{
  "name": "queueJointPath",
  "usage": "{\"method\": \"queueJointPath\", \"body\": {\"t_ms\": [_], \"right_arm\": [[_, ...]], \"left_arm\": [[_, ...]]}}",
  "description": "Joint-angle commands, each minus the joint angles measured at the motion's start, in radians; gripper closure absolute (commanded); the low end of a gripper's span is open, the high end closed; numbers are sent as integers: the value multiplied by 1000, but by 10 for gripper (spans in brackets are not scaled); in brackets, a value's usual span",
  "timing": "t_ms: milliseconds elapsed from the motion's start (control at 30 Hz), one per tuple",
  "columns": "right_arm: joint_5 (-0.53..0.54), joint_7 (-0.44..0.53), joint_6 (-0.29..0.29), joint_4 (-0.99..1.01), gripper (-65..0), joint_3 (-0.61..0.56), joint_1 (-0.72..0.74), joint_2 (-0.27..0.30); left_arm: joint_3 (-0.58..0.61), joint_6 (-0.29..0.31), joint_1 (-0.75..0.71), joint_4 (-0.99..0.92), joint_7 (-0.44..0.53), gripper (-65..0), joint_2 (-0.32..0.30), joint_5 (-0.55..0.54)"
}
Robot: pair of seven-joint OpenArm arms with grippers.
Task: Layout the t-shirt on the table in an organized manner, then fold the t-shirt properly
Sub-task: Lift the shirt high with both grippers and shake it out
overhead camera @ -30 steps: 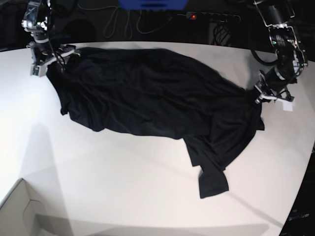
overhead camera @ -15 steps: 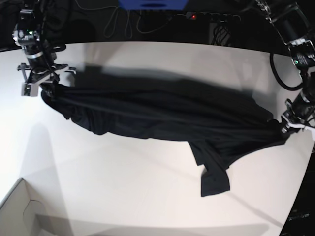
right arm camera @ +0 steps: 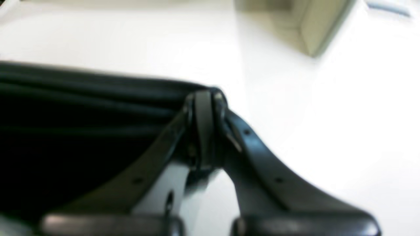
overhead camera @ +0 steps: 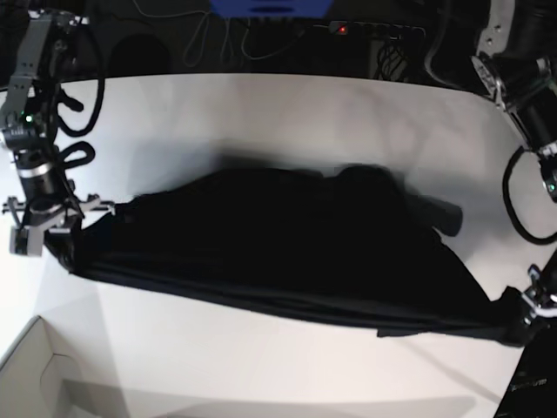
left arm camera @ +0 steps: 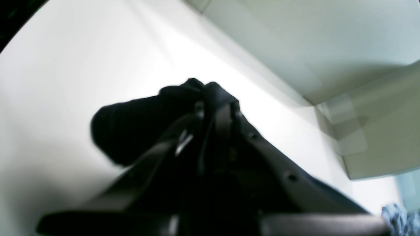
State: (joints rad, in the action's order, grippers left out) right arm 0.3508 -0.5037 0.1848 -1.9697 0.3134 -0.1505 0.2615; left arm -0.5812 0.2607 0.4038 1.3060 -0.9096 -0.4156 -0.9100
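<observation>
Right gripper (right arm camera: 205, 98) clamped on one end of the t-shirt (overhead camera: 287, 244), fingers (right arm camera: 203, 124) pressed together with black cloth stretching away from the tips; left gripper (left arm camera: 215, 98) likewise pinched shut on a bunched fold of the same shirt. Cardboard box (overhead camera: 39, 374) at the near corner of the table (overhead camera: 261, 113), only its pale corner in view, inside hidden. Shirt drawn into a long dark band across the middle of the table, one end at the right gripper (overhead camera: 39, 228) near the table's edge above the box, other end at the left gripper (overhead camera: 522, 324) right by the curved edge opposite. Bare white tabletop beyond the shirt toward the far edge, and a narrower bare strip between shirt and box.
</observation>
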Motion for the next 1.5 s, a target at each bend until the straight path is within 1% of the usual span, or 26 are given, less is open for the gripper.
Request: {"method": "queueJointPath", "body": {"t_ms": [0,33,133,233,300,400,467,500,567,633,733,767,833,933,1000,1067,1133,1233,1267,1367,1467], "right_arm": [[4,26,-6,-18,0,-6,32,19],[4,0,-6,-18,0,-7,56,19],[4,-85,-6,-7,0,-7,157,48],[4,-120,-6,45,0,-9,268,77],[4,-122,-5,108,0,-12,343,108],[4,-115,-5,231,0,-63,469,170],[9,-114,-3,312,0,-96,561,207],[8,-114,17,352,0,-121,618,221],[4,-114,75,424,0,-158,737,243],[4,-114,107,490,0,-184,852,255],[4,-117,112,577,0,-214,1027,256],[4,-117,112,608,0,-216,1078,267],[4,-117,114,660,0,-217,1176,278],[4,-118,114,688,0,-242,1273,284],[11,-122,114,662,0,-241,1279,304],[12,-131,114,619,0,-234,1215,315],[12,-145,114,545,0,-222,1115,319],[12,-137,114,436,0,-144,894,322],[12,-135,114,402,0,-127,833,310],[14,-134,114,304,0,-61,645,239],[14,-134,115,237,0,-18,484,175]], "left_arm": [[19,5,45,-1,24,-2,-21,-16],[40,5,66,-18,24,-2,-21,-16],[86,5,126,-92,33,-2,-16,-16],[108,5,212,-179,34,-2,-12,-16],[108,5,275,-243,34,-2,-9,-16],[109,5,383,-345,36,-2,13,-10],[108,5,458,-409,43,-2,19,39],[108,7,505,-437,65,-2,25,75],[108,9,591,-495,106,-2,56,134],[108,9,666,-541,120,-2,77,179],[108,10,751,-598,126,-2,93,211],[108,10,780,-609,126,-2,105,222],[108,10,838,-632,128,-2,110,239],[108,12,889,-638,126,-2,108,237],[108,12,894,-635,119,-2,108,237],[108,12,884,-633,114,-2,106,236],[105,13,826,-627,113,-2,105,234],[102,13,737,-586,106,-2,105,228],[100,13,694,-567,91,-2,105,213],[100,13,554,-490,27,-2,102,121],[100,13,392,-414,-6,-2,83,45]]}}
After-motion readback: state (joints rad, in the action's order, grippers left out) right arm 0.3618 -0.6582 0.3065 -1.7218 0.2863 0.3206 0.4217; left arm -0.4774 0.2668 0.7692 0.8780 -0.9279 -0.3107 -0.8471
